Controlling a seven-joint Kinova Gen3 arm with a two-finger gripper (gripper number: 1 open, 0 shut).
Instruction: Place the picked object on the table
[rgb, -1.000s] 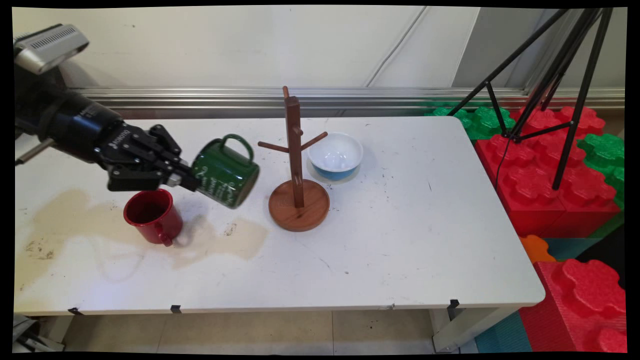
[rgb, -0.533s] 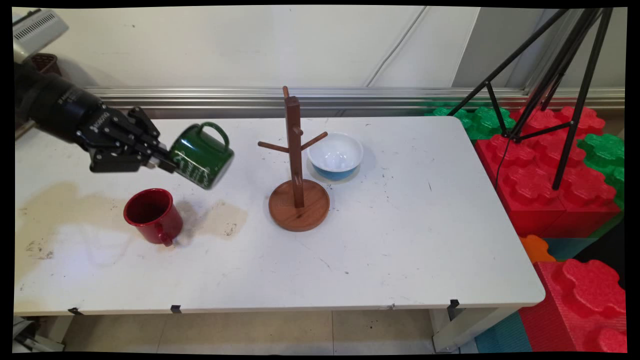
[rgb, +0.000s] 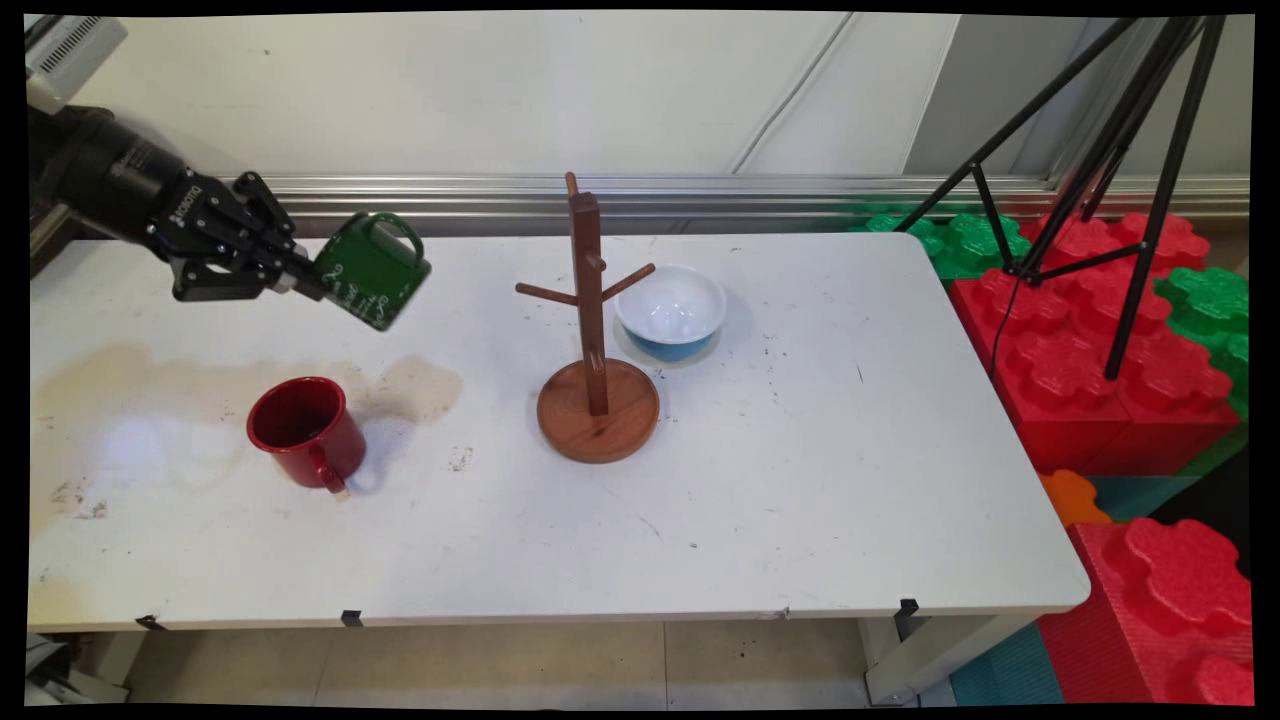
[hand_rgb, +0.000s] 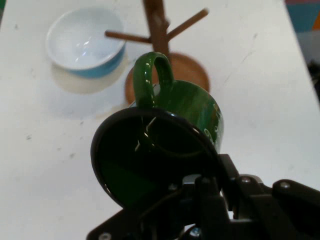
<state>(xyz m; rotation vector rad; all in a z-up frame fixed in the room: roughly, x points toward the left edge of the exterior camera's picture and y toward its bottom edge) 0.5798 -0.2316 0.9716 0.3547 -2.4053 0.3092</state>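
White table (rgb: 800, 480): red mug (rgb: 305, 432), mug tree (rgb: 596, 330), bowl (rgb: 670, 312)

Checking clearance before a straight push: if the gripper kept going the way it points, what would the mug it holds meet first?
Probably the wooden mug tree: in the hand view it stands straight beyond the green mug clamped in the gripper. Depth is unclear.

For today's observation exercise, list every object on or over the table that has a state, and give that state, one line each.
gripper: shut on the green mug's rim, raised above the table.
green mug: held in the air, tipped on its side, handle up.
red mug: upright on the table, handle toward the near edge.
mug tree: upright, pegs bare.
bowl: upright behind the mug tree, nothing visible inside.
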